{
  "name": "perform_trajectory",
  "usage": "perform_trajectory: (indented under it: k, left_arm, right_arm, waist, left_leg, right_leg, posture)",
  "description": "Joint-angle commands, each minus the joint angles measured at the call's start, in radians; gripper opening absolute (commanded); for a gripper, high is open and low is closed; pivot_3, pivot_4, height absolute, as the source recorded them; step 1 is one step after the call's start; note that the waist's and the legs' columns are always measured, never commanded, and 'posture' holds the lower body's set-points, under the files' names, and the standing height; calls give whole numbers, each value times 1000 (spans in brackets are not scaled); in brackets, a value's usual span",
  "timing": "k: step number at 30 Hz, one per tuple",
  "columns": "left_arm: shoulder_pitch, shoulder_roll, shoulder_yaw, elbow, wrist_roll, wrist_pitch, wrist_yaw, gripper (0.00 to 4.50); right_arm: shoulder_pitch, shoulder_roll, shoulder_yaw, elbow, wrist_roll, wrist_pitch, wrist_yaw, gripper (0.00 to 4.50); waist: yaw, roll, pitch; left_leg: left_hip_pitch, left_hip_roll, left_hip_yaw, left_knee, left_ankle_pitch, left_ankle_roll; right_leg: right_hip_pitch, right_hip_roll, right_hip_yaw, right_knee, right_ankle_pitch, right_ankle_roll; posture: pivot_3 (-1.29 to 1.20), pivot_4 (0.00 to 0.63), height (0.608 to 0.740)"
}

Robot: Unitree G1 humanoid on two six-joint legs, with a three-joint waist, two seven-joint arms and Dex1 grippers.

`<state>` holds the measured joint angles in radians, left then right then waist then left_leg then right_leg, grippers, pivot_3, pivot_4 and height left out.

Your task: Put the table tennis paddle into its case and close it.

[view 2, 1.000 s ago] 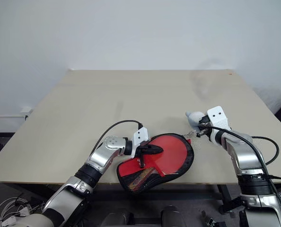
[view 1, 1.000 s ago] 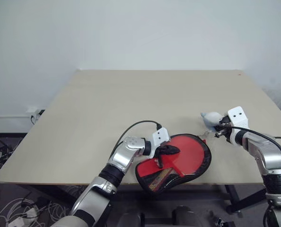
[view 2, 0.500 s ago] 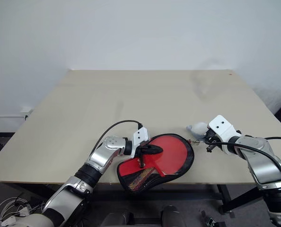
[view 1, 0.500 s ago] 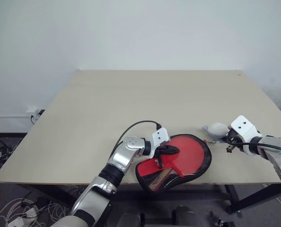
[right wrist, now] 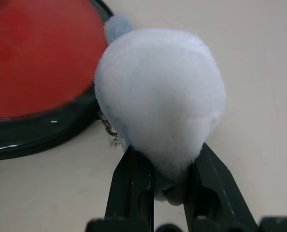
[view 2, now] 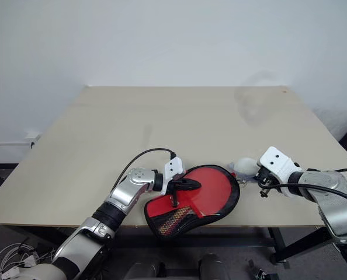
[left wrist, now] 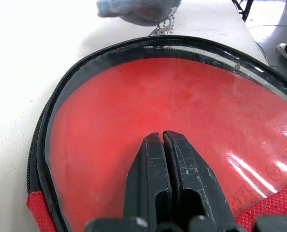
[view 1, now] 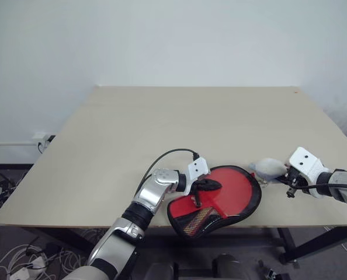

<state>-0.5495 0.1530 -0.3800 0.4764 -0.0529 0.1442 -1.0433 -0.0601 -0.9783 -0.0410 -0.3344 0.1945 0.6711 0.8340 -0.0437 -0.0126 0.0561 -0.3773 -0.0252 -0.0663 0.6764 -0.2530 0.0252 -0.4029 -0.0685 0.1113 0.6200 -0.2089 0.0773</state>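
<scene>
The case (view 1: 235, 195) lies flat at the table's near edge, its black rim around a red face under clear plastic (left wrist: 148, 96). I cannot tell whether that red is the table tennis paddle; no handle shows. My left gripper (view 1: 213, 185) is shut, its tips (left wrist: 163, 137) resting on the clear window. A small white soft lump (view 1: 268, 167) sits just right of the case, joined to its rim by a short metal chain (left wrist: 163, 26). My right gripper (right wrist: 166, 154) is shut on this lump (right wrist: 158, 92), low over the table.
The beige table (view 1: 191, 116) stretches wide beyond the case to a white wall. The case overhangs close to the front edge (view 1: 162, 226). Cables lie on the floor at the lower left (view 1: 16, 265).
My right gripper has drawn back toward the table's near edge, rolling as it went, with the white lump in it. The left gripper and the case have stayed put.
</scene>
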Motion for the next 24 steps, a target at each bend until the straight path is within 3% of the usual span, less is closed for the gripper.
perform_trajectory:
  k: [1, 16, 24]
  left_arm:
    - [8, 5, -17, 23, 22, 12, 1, 0]
    - [12, 1, -16, 20, 20, 17, 2, 0]
    - [11, -2, -17, 27, 21, 15, 3, 0]
  right_arm:
    - [27, -42, -68, -45, 19, -5, 35, 378]
    - [248, -72, -151, -183, 101, -15, 161, 378]
    - [290, -46, -177, -266, 189, 6, 191, 378]
  waist:
    - [1, 0, 0]
    - [1, -1, 1]
    - [1, -1, 0]
  left_leg:
    - [0, 0, 0, 0, 0, 0]
    - [0, 1, 0, 0, -1, -1]
    - [1, 3, -2, -2, -2, -4]
  right_leg:
    - [0, 0, 0, 0, 0, 0]
    - [1, 0, -2, -2, 0, 0]
    - [7, -1, -7, -13, 0, 0]
  posture:
    - [0, 0, 740]
    - [0, 0, 740]
    - [0, 0, 740]
